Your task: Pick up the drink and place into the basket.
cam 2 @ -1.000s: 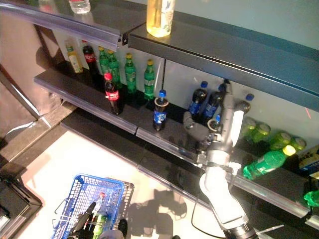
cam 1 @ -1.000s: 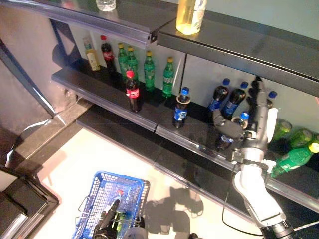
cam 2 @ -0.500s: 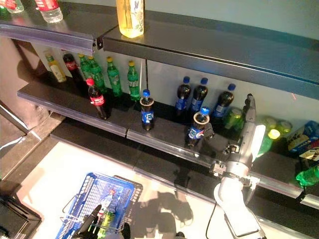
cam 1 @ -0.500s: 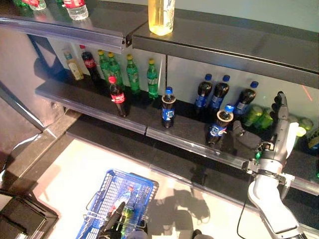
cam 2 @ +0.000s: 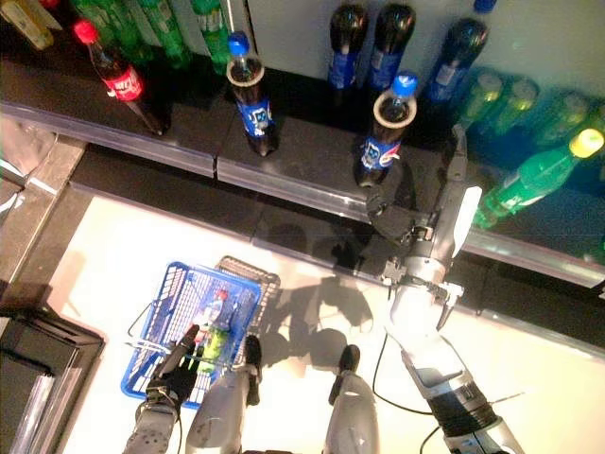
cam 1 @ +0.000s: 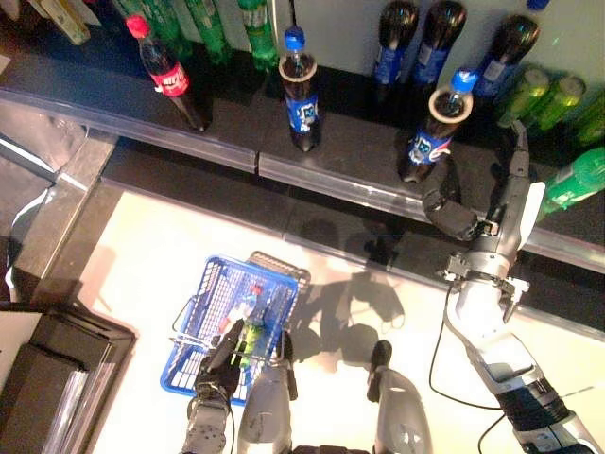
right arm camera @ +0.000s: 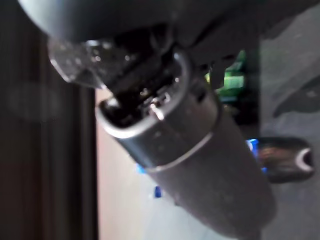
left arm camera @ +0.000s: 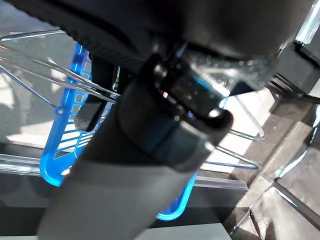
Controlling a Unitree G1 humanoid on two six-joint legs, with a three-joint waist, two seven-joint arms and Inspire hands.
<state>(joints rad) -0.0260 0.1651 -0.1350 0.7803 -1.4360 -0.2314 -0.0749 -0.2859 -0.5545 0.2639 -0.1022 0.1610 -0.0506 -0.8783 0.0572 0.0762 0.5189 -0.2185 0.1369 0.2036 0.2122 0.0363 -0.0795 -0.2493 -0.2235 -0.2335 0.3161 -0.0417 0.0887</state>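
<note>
At lower left of the head views, a blue wire basket (cam 1: 194,326) sits on the pale floor (cam 1: 132,255) with a couple of bottles already lying inside. The robot's left hand (cam 1: 219,361) is at the basket's near rim, fingers curled on its wire handle.

Across the top runs a dark shelf (cam 1: 227,128) of upright bottles: a red-capped cola (cam 1: 170,76) at upper left, then a blue-capped cola (cam 1: 301,90) at centre.

Right of centre stands the drink (cam 1: 433,132), a dark bottle with a blue cap, near the shelf's front edge. The right hand (cam 1: 501,203) is raised just beside it, fingers straight and spread from the thumb, holding nothing.

Judging the risks: closing off-centre could tip the drink off the edge, since it stands close to the lip. Green bottles (cam 1: 577,180) lie just right of the hand and could be knocked by it. The basket is well apart, so a loose grip might slip during the carry.
</note>
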